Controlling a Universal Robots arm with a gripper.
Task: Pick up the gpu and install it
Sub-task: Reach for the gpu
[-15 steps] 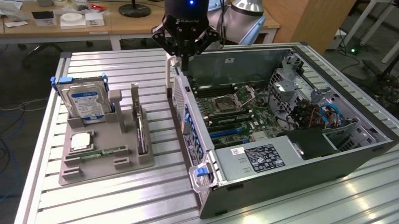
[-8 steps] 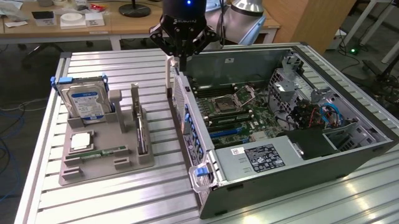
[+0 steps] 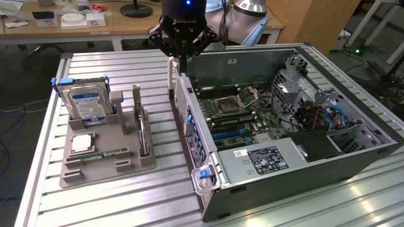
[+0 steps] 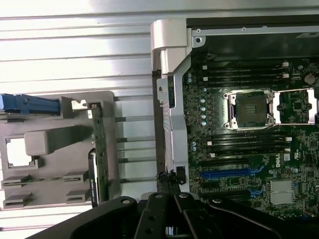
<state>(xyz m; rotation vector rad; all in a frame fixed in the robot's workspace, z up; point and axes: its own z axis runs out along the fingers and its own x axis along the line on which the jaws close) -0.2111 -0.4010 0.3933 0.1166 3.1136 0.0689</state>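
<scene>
Over the rear edge of the open computer case [image 3: 284, 187], the pincer [image 3: 180, 63] hangs with its black fingers pressed together, their tips meeting just above the case's silver back wall. In the wrist view the pincer [image 4: 169, 183] points down at that same silver wall [image 4: 172, 74], with the motherboard [image 4: 249, 149] lying flat inside the case right beside it. The empty CPU socket [image 4: 249, 107] and a blue expansion slot [image 4: 224, 174] on the board are both open to view. The gpu [image 3: 141, 125] is well apart from the pincer, toward the exterior view's left. It stands on its long edge in a slot of the gray holder tray [image 3: 104, 137] on the slatted metal table [image 3: 113, 66], and the pincer does not touch it. From the wrist, the gpu [image 4: 98, 149] appears edge-on as a thin dark strip along the side of the tray [image 4: 50, 144] nearest the case. Farther from the pincer on the same tray, a hard drive [image 3: 87, 105] with a blue label stands upright and a green memory stick [image 3: 101, 155] stands on its long edge. Inside the case on the side away from the pincer sits the labelled power supply [image 3: 265, 158].
</scene>
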